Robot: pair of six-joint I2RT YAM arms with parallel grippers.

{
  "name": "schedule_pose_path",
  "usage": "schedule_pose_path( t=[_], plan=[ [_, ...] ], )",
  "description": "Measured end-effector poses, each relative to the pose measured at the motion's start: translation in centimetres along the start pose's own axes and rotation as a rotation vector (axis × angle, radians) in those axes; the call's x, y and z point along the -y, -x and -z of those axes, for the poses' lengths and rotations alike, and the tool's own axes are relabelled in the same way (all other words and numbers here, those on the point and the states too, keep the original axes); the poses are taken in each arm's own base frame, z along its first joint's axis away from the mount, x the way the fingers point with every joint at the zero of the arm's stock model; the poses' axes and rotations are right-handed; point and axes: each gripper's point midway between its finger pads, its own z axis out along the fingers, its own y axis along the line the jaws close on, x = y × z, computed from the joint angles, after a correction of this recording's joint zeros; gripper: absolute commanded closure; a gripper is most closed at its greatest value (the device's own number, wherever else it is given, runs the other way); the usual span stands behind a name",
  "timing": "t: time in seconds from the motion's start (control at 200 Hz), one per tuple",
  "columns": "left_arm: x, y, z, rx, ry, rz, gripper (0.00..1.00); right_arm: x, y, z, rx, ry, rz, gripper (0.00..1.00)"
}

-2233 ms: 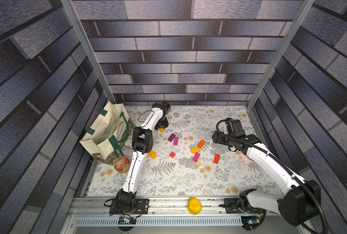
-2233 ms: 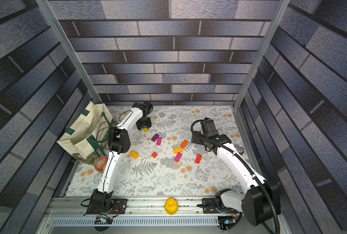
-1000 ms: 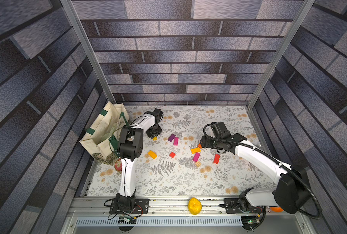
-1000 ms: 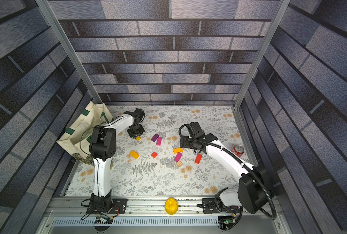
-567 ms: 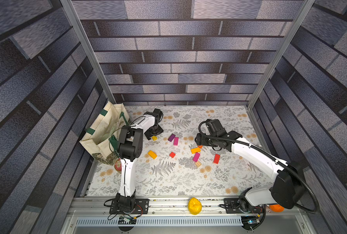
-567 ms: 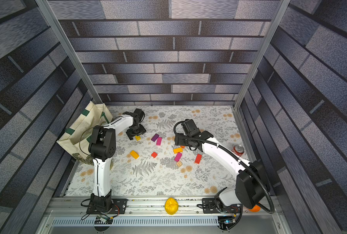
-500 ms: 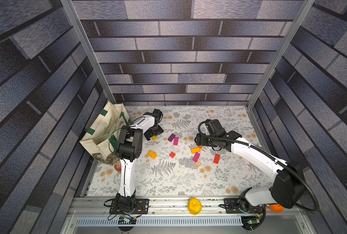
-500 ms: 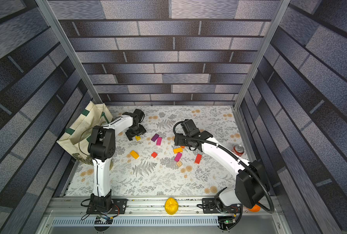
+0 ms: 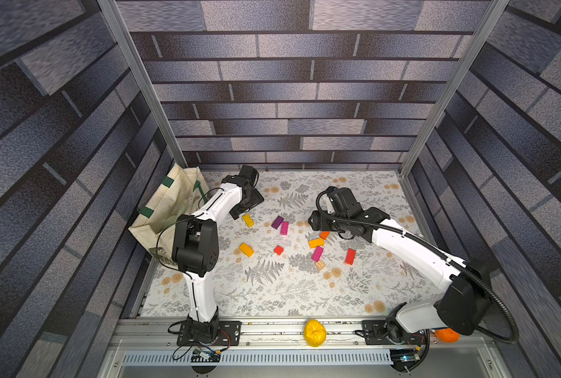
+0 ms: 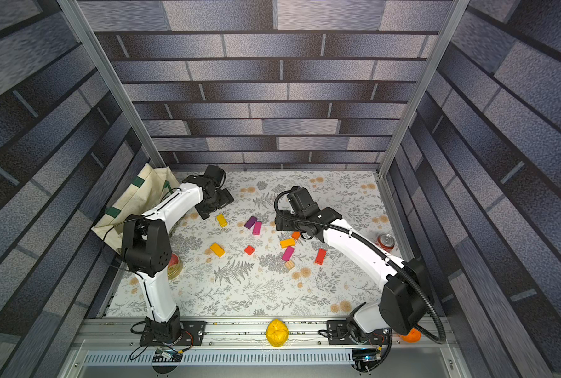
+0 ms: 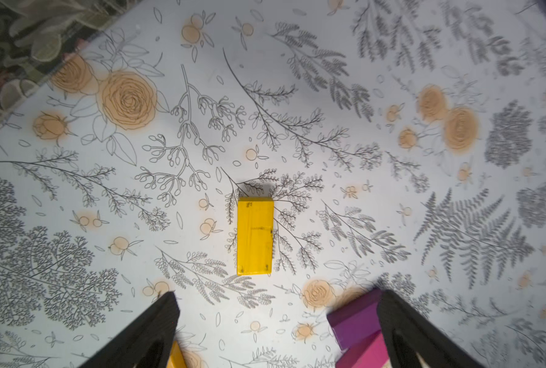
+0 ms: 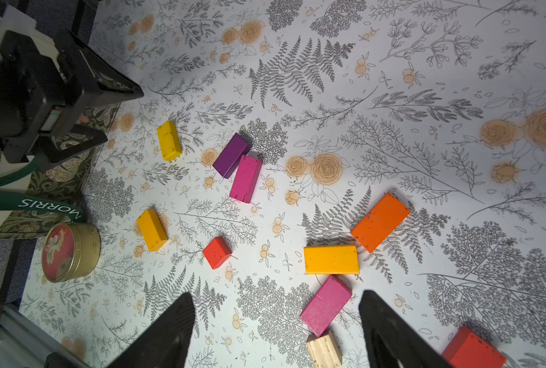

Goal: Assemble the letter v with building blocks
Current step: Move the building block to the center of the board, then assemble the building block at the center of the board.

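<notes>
L gripper (image 11: 278, 293) wide open, nothing in it, low over the far-left of the table (image 9: 272, 294). Yellow block (image 9: 248, 220) lies flat just off its fingertips (image 11: 166, 307), not touching. In both top views its long axis runs far-to-near, far end leaning slightly left. Just right of it: purple block (image 9: 277, 222), slanting far-right to near-left, touching magenta block (image 9: 284, 227), which points far-near. R gripper (image 12: 276, 296) also open, empty, mid-table by orange block (image 9: 324, 235); wood cube (image 9: 320, 265) sits nearer.
</notes>
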Motion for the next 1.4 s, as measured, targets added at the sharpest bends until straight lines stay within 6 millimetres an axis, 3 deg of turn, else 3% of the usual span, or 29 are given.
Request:
schedule_pose_path(
  t=[0.16, 0.331, 0.511, 0.706, 0.872, 1.127, 1.398],
  plan=[
    [0.2, 1.8, 4.5, 0.021, -0.132, -0.016, 0.01, -1.8, 0.3, -0.4, -0.017, 0.021, 0.055, 0.17],
    [-2.8, 3.5, 7.1, -0.014, -0.239, -0.001, 0.07, -4.9, -0.4, -2.0, -0.066, 0.058, 0.13, 0.17],
    [-6.6, 3.0, 7.5, -0.063, -0.266, 0.014, 0.08, -9.5, -1.7, -4.2, -0.123, 0.108, 0.226, 0.17],
    [-8.6, 0.2, 7.3, -0.091, -0.301, 0.015, 0.09, -14.7, -4.1, -6.7, -0.195, 0.145, 0.35, 0.18],
    [-10.7, -0.2, 6.5, -0.064, -0.307, 0.035, 0.1, -18.2, -7.0, -8.9, -0.268, 0.159, 0.464, 0.21],
    [-12.3, 0.6, 6.3, -0.011, -0.295, 0.052, 0.11, -19.9, -11.1, -12.5, -0.371, 0.141, 0.575, 0.29],
    [-12.9, 1.7, 8.3, 0.086, -0.273, 0.031, 0.11, -20.8, -12.1, -15.1, -0.395, 0.134, 0.618, 0.33]
  ],
)
